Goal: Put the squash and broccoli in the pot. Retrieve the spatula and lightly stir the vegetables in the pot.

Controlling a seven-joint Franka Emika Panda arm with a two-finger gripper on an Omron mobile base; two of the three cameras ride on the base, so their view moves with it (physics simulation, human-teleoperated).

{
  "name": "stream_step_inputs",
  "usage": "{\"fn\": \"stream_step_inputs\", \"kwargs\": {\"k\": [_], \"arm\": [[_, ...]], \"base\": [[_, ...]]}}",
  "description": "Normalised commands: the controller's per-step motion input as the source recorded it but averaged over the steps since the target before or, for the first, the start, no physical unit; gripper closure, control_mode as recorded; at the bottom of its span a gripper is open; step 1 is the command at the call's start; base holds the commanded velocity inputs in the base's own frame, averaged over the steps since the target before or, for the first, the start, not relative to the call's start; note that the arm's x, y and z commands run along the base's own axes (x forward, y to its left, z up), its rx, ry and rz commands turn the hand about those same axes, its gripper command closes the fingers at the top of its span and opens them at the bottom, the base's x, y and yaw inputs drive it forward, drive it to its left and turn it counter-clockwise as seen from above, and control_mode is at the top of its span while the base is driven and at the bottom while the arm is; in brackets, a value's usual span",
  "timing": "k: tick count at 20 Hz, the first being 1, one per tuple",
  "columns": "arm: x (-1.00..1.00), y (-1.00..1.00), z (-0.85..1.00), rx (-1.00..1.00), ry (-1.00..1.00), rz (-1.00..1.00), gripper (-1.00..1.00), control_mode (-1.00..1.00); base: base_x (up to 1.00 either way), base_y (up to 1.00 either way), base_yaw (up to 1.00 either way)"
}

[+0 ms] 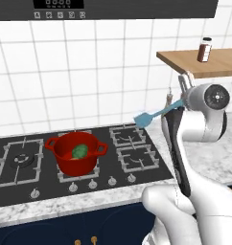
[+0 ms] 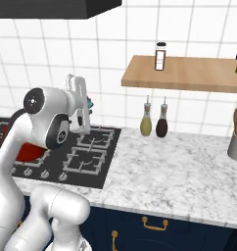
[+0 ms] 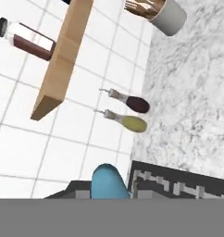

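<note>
Claw (image 1: 178, 104) clamped on spatula (image 1: 147, 117) handle, blade raised above right burners; broccoli (image 1: 80, 151) inside pot (image 1: 75, 152) at stove centre. Risk: thin handle pivoting or slipping during swing; pot rim strike possible.

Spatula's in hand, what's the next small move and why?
Probably swing the end effector left toward the pot, then lower. It is shut on the spatula, held in the air above the right-hand burners with the blade pointing at the pot. The broccoli already sits inside. I can't make out a squash in there, so check that before stirring.
</note>
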Motion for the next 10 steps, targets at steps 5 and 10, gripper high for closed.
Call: {"fn": "stream_step_inputs", "kwargs": {"k": [5, 10], "arm": [[0.11, 0.0, 0.07, -0.52, 0.0, 0.42, 1.0, -1.0], [0.13, 0.22, 0.05, -0.55, -0.14, 0.28, 1.0, -1.0]], "base": [[0.0, 0.0, 0.0], [0.0, 0.0, 0.0]]}}
